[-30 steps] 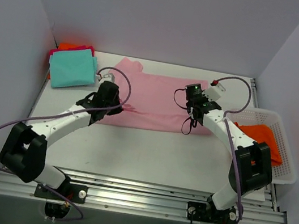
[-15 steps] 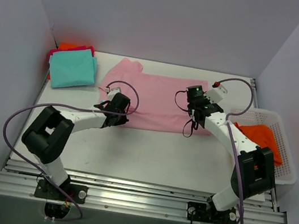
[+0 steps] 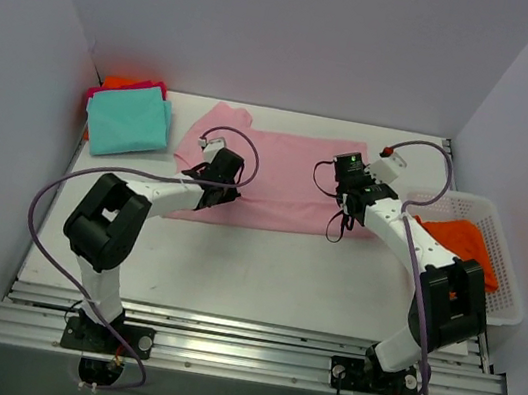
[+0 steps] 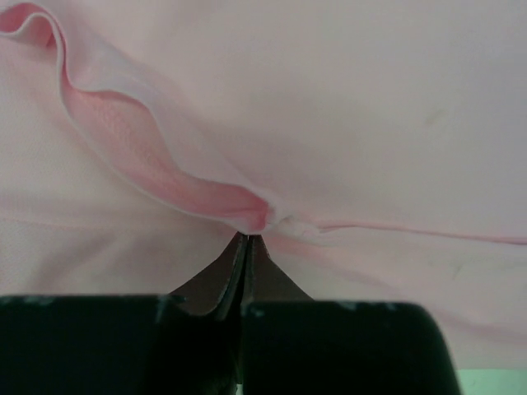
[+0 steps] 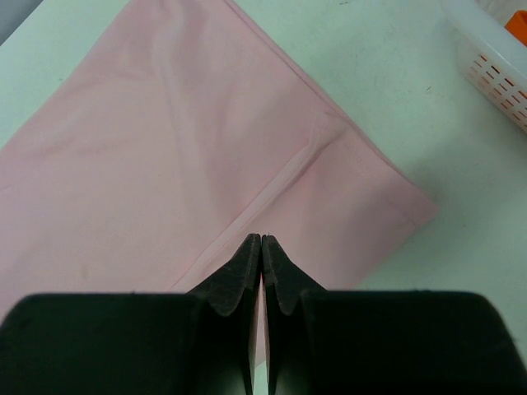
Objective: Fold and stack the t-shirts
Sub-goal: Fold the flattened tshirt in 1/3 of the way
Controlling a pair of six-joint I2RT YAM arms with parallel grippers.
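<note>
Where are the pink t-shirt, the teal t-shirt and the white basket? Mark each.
pink t-shirt [image 3: 286, 175]: top view, flat middle of the cloth.
teal t-shirt [image 3: 126, 124]: top view, centre of its folded top.
white basket [image 3: 459, 198]: top view, far rim.

Soft, even light — mild close-up blur

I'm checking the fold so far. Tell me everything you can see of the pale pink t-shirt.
The pale pink cotton t-shirt lies across the far middle of the white table, apparently folded into a long band, a sleeve poking out far left. The left claw, shut, is at a ruffled fold back from its near edge; the shut right claw sits over its right end.
</note>
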